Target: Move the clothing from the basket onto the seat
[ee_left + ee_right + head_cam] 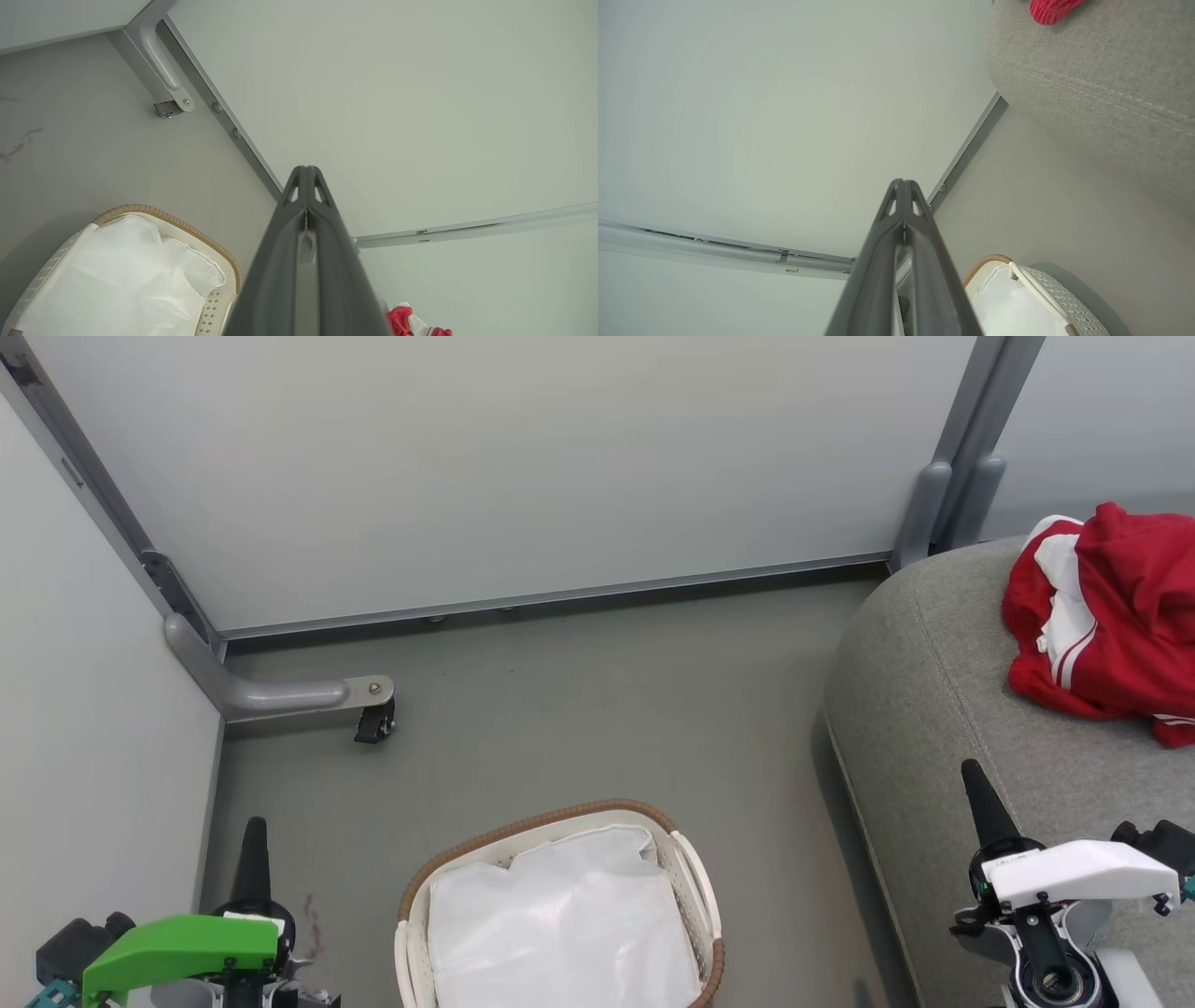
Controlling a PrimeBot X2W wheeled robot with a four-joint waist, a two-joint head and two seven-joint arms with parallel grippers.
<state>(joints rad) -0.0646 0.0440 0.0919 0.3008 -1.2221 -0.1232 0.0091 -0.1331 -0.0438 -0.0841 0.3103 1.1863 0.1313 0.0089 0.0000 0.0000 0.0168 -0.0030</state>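
Observation:
The red clothing (1111,621) with white stripes lies bunched on the grey seat (943,709) at the right; slivers of it show in the left wrist view (402,319) and the right wrist view (1052,10). The white basket (695,882) with a brown woven rim stands on the floor at bottom centre, holding just its white liner (560,924). My left gripper (254,831) is shut and empty at the lower left, left of the basket. Over the seat's front part, my right gripper (973,775) is shut and empty too.
Pale partition panels (523,457) close off the back and left. A grey panel foot with a black caster (373,721) juts onto the grey floor (597,709) behind the basket. More panel posts (943,504) stand behind the seat's corner.

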